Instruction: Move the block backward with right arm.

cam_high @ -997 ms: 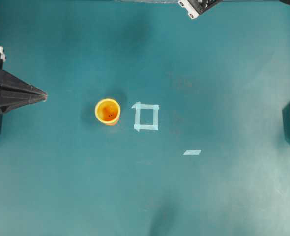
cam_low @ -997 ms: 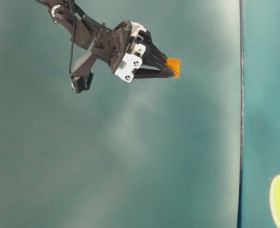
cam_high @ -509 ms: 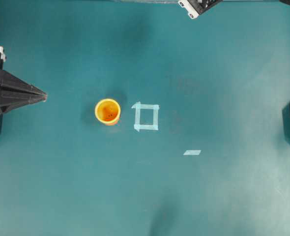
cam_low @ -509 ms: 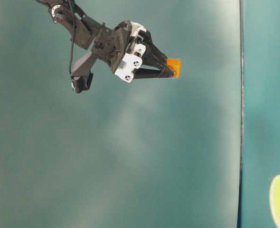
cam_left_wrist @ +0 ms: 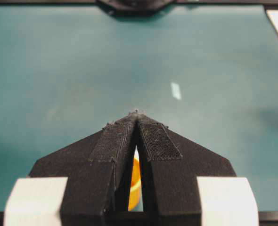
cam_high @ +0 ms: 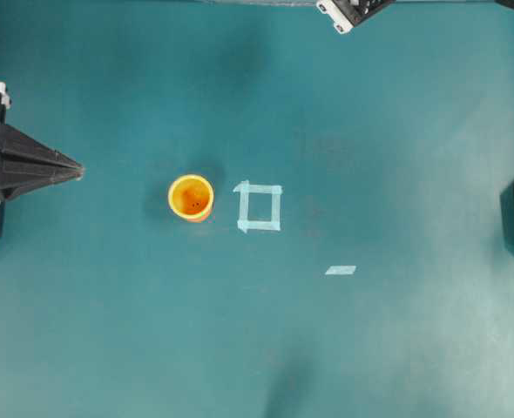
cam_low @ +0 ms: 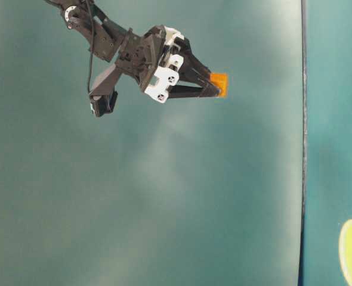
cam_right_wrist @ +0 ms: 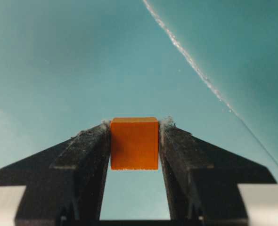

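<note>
At far left, the left claw (cam_high: 76,171) rests clenched and empty above the teal counter (cam_high: 396,131); to its right stand a yellow-orange cup (cam_high: 192,197), a pale tape square (cam_high: 259,207) and a tape strip (cam_high: 341,270). The right claw (cam_right_wrist: 134,129), at the counter's back edge, is grasping the block (cam_right_wrist: 134,142) at its fingertips, apparently aloft. Held so near the tips, the cube could slip or twist free, and a release from height might bounce it away. No brand, label or writing is legible.
</note>
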Available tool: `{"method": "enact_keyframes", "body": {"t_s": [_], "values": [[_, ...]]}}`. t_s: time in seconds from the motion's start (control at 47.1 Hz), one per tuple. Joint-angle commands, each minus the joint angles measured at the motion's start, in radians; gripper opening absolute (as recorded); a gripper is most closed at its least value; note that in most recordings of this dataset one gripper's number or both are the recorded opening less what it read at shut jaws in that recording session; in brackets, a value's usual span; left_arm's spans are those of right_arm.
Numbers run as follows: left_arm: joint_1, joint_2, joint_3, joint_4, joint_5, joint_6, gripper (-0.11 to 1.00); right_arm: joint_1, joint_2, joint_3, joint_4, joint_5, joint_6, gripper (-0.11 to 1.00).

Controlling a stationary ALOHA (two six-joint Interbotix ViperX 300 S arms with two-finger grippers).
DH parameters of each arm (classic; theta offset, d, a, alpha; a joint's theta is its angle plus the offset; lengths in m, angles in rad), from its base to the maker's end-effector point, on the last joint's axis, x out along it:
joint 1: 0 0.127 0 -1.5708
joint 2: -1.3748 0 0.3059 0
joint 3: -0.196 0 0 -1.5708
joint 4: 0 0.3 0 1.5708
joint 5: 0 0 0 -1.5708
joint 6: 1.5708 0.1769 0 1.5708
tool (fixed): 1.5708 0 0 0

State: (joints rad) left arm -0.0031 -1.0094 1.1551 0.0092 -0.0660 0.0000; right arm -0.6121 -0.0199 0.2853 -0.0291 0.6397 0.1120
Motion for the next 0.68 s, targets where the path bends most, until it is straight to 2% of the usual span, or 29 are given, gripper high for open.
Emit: {"method": "enact_keyframes", "body": {"t_s": [0.0, 0.658], "values": [[0.000, 0.005, -0.029, 0.002, -0.003, 0.000, 0.01, 0.002, -0.015, -0.017, 0.002, -0.003, 0.000, 0.41], [0.002, 0.002, -0.031, 0.003, 0.017, -0.006, 0.01, 0.002, -0.015, -0.018, 0.003, -0.005, 0.000, 0.41]]}}
